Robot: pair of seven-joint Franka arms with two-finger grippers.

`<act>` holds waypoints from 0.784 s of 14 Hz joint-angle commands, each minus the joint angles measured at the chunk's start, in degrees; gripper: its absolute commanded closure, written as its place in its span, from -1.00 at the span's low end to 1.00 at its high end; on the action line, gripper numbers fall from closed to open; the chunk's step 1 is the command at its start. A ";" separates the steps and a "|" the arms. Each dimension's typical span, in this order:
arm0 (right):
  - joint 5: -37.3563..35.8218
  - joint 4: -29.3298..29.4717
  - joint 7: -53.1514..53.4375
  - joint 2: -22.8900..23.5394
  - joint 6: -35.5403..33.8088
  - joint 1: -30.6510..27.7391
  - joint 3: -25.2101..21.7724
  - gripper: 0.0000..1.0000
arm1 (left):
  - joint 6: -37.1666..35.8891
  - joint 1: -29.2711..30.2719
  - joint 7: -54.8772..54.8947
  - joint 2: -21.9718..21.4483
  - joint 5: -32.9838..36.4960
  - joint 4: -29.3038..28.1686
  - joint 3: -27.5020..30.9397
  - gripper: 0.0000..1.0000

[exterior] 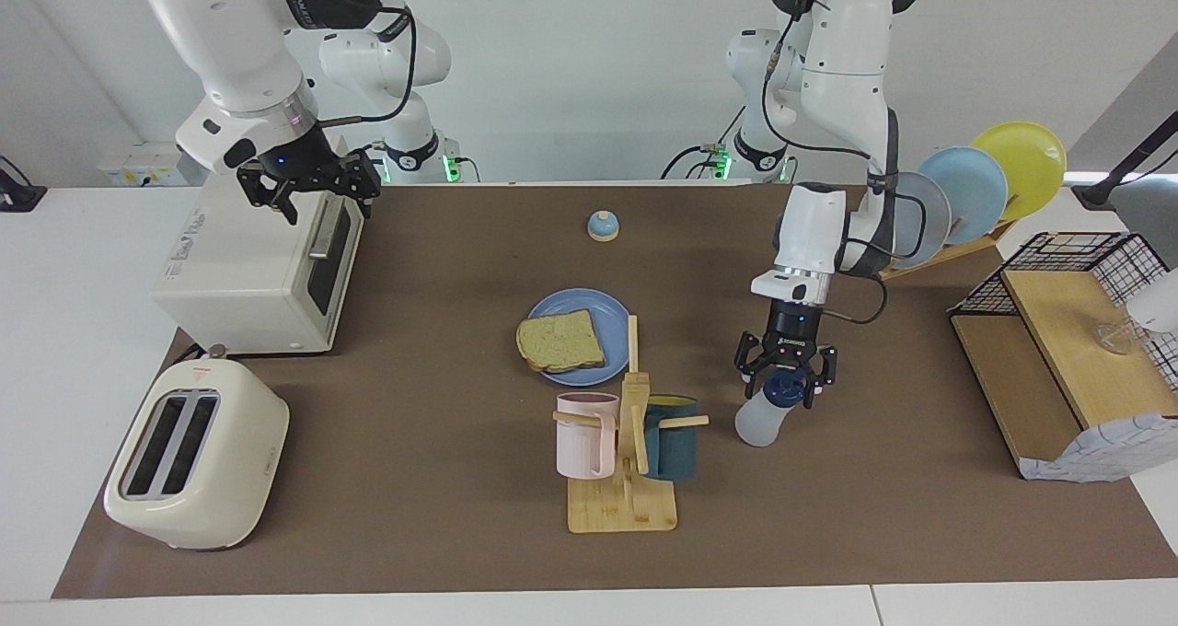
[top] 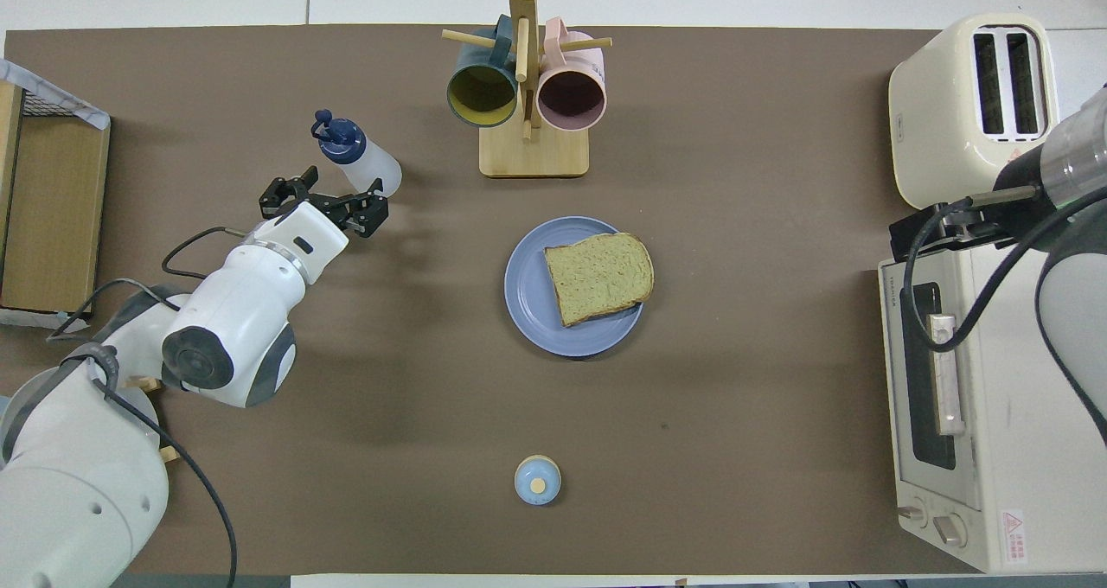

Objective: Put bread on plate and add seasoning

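Note:
The bread point(exterior: 560, 341) lies flat on the blue plate point(exterior: 598, 308) in the middle of the table; both also show in the overhead view, the bread point(top: 598, 275) and the plate point(top: 529, 298). The seasoning bottle point(exterior: 763, 418), white with a navy cap, stands toward the left arm's end of the table, beside the mug rack; it also shows in the overhead view point(top: 361, 162). My left gripper point(exterior: 785, 376) is open and hangs low beside the bottle without gripping it; it also shows from overhead point(top: 324, 201). My right gripper point(exterior: 311, 187) is open and empty, and waits over the toaster oven.
A toaster oven point(exterior: 248, 267) and a cream toaster point(exterior: 198, 465) stand at the right arm's end. A wooden mug rack point(exterior: 626, 479) with two mugs stands beside the bottle. A blue-domed bell point(exterior: 603, 226) sits near the robots. An upright-plate rack point(exterior: 975, 184) and a wire-and-wood shelf point(exterior: 1058, 350) stand at the left arm's end.

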 commanded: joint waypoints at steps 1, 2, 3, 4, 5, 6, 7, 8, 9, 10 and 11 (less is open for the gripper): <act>1.53 -0.26 -0.88 -0.78 0.50 -0.97 0.12 -1.00 | -4.31 -1.05 0.48 -9.56 0.84 -8.43 -0.62 -1.00; 1.80 0.00 -0.88 -0.95 0.50 -0.80 0.12 -1.00 | -9.39 -2.89 -0.57 -12.01 0.84 -8.61 -0.62 -1.00; 1.63 0.79 -0.88 -0.96 0.32 -0.79 0.03 -1.00 | -15.53 -4.99 -3.98 -14.39 0.84 -8.26 -0.79 -1.00; 1.62 0.97 -0.88 -0.96 0.24 -0.97 -0.06 -1.00 | -20.98 -8.15 -8.88 -16.50 0.84 -7.56 -0.79 -1.00; 1.62 0.89 -0.88 -0.96 0.23 -1.23 -0.06 -1.00 | -24.95 -10.27 -13.02 -18.09 0.84 -6.16 -0.79 -1.00; 1.54 0.97 -0.79 -0.87 0.50 -1.49 -0.06 -1.00 | -30.65 -12.12 -16.72 -19.58 0.75 -4.15 -0.97 -1.00; 1.54 0.89 -0.79 -0.87 0.50 -1.50 0.03 -1.00 | -37.41 -13.35 -18.93 -20.47 0.49 -1.08 -1.06 -1.00; 1.62 0.97 -0.79 -0.87 0.50 -1.50 0.11 -1.00 | -45.30 -14.15 -19.56 -20.65 0.05 3.04 -1.32 -1.00; 1.62 0.97 -0.79 -0.87 0.41 -1.50 0.12 -1.00 | -53.39 -14.24 -19.31 -20.56 -1.43 7.52 -1.58 -1.00; 1.62 0.89 -0.88 -0.87 0.32 -1.67 0.03 -1.00 | -60.60 -14.24 -18.61 -20.56 -4.06 12.00 -1.67 -1.00; 1.62 0.89 -0.88 -0.87 0.15 -1.76 0.03 -1.00 | -66.85 -14.16 -15.64 -20.48 -6.43 16.13 -1.67 -1.00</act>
